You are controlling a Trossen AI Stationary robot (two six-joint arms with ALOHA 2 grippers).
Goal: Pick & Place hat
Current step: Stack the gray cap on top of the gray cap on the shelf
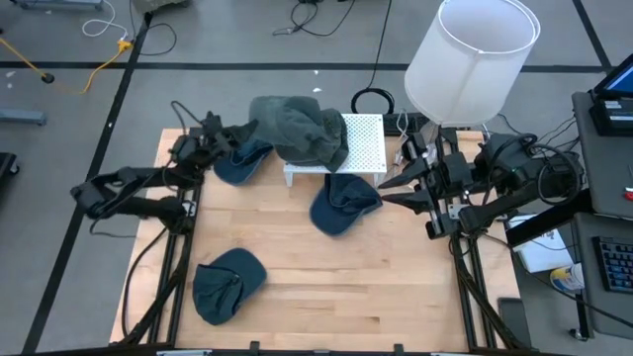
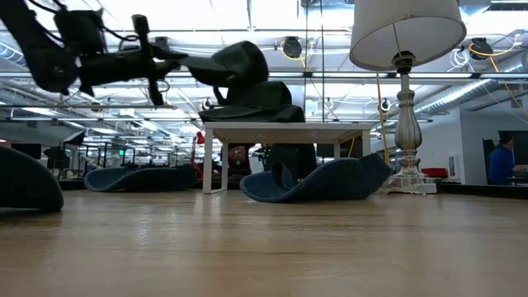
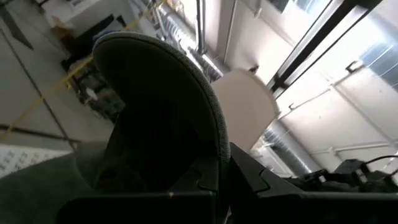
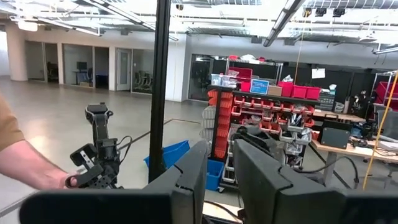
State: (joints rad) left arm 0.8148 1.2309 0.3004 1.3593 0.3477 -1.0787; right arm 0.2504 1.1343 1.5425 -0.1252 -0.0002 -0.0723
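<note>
Hat [image 1: 242,161] of soft dark fabric, curved brim pinched by left gripper [image 1: 220,141] fingers, is held up over the perforated white stand [image 1: 361,143]; right gripper's [image 1: 396,188] finger state is unclear.

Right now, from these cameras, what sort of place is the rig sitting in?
Probably an open robotics lab or workshop. Past the light wooden table, the right wrist view shows shelving with red parts bins and a small dark robot arm on a stand; the ceiling has exposed ducts.
</note>
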